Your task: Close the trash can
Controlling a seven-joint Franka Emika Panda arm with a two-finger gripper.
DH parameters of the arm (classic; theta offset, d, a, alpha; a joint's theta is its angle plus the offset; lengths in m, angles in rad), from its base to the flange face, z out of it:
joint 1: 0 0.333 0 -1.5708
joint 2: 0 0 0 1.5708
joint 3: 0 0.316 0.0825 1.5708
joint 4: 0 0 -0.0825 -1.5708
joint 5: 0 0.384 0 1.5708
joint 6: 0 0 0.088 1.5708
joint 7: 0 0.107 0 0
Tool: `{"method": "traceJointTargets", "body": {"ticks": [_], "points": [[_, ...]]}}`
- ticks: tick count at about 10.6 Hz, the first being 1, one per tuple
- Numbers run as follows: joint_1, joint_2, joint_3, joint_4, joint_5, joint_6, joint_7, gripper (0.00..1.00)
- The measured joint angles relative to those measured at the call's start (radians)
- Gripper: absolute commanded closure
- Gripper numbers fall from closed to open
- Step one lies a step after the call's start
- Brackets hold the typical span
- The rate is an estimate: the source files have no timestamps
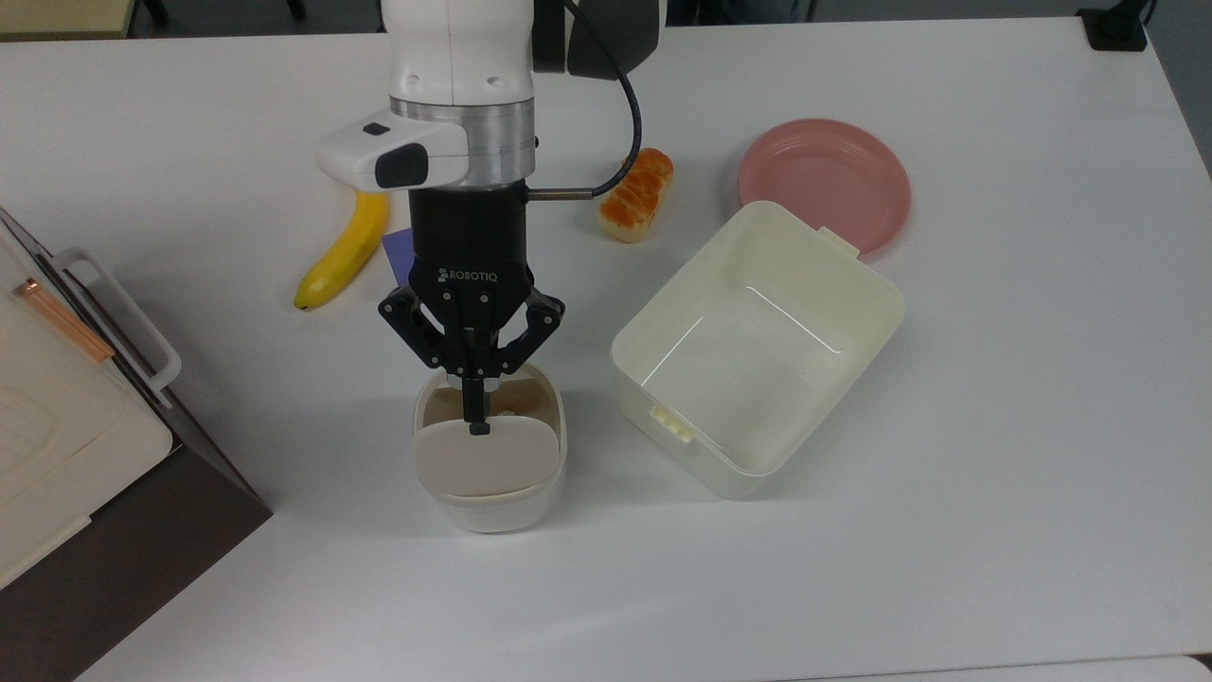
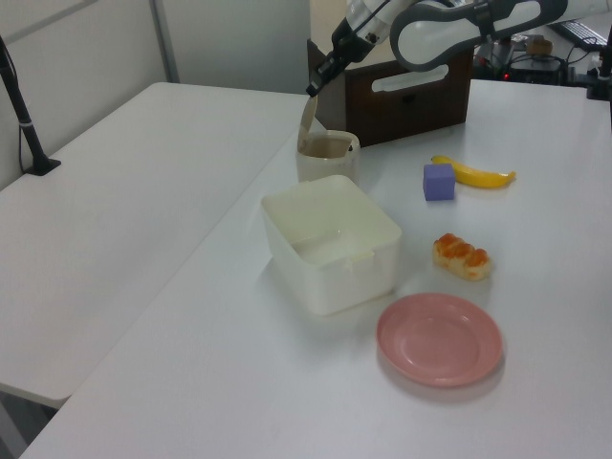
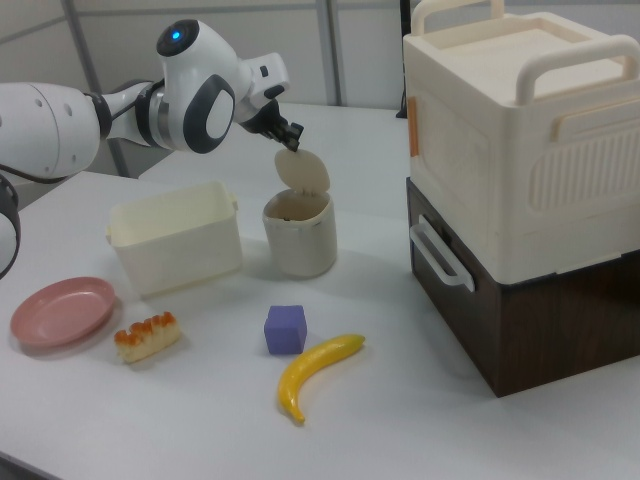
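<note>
While the arm reaches down over the middle of the bench (image 1: 994,455), its claw (image 1: 475,409) points down at a slant with both fingers pressed together, gripping nothing. In the top view the fingertips sit over the mouth of the trash can (image 1: 490,497), right at the upper edge of the lid (image 1: 485,457) by its small dark button. In the right view the tips meet the top edge of the raised lid; whether they actually touch it I cannot tell.

The trash can stands toward the bench edge that runs along the bottom of the top view, near the brown and cream cabinet (image 1: 66,445) at the top view's left edge. Its lid stands upright on its hinge, so the can is open, and the brownish inside shows; what lies within I cannot make out.

Just beside the can, on the top view's right, sits a large cream tub (image 1: 757,346) with no lid, showing only its bare floor. Beyond it a pink plate (image 1: 824,180) carries nothing. A bread roll (image 1: 636,194), a banana (image 1: 343,251) and a purple block (image 2: 438,182) lie loose on the bench.
</note>
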Motion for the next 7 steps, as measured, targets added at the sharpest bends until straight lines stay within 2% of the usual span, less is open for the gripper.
{"method": "traceJointTargets", "body": {"ticks": [4, 7], "points": [[-0.001, 0.001, -0.001, -0.011, 0.0, 0.0, 0.001, 0.99], [-0.007, -0.037, -0.001, 0.001, 0.0, 0.0, 0.003, 0.99]]}}
